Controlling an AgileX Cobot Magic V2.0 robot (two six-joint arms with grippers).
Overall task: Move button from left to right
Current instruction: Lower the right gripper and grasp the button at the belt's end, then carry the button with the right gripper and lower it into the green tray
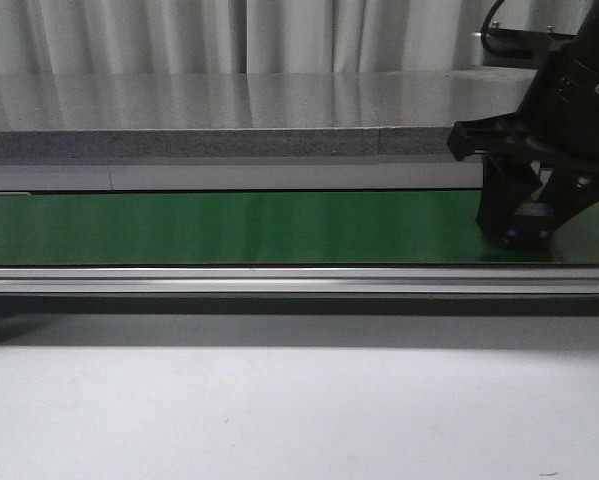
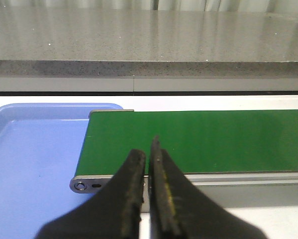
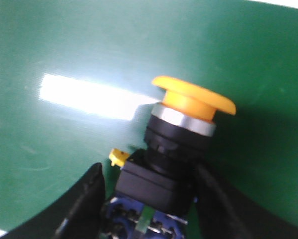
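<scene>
Right tool (image 3: pixel 149 199) gripping button (image 3: pixel 181 134); base cut off

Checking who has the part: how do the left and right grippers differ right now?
The left gripper is shut on nothing; the right gripper is shut on the button, its fingers flanking the black body. The left sits near the belt's end by the blue tray; the right is low over the belt's right end. Both have dark fingers.
</scene>
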